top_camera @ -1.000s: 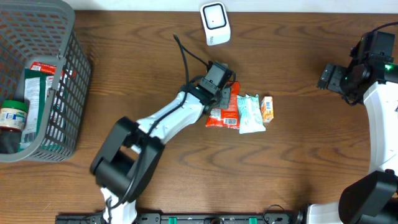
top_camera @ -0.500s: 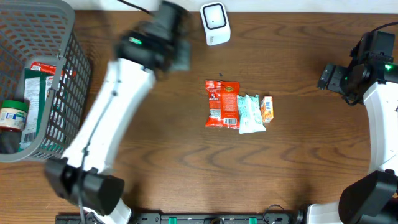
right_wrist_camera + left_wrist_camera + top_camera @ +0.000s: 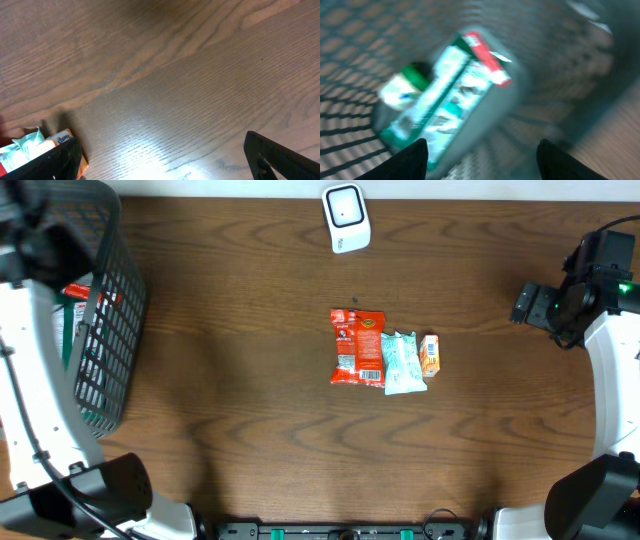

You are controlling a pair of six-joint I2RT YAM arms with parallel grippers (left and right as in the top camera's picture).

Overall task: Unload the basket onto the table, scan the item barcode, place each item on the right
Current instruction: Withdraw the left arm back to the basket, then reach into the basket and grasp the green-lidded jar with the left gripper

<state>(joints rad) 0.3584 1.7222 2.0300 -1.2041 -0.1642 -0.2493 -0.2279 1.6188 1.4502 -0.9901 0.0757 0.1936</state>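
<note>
Overhead: your red packet lies mid-table, well apart from the right claw and the basket; left wrist: left claw released, empty, over a green pack in that basket; right wrist: jaws spread, nothing held.

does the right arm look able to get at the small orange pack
Probably yes: the small orange pack sits at the row's right end, with bare table between it and the open right fingers.
</note>
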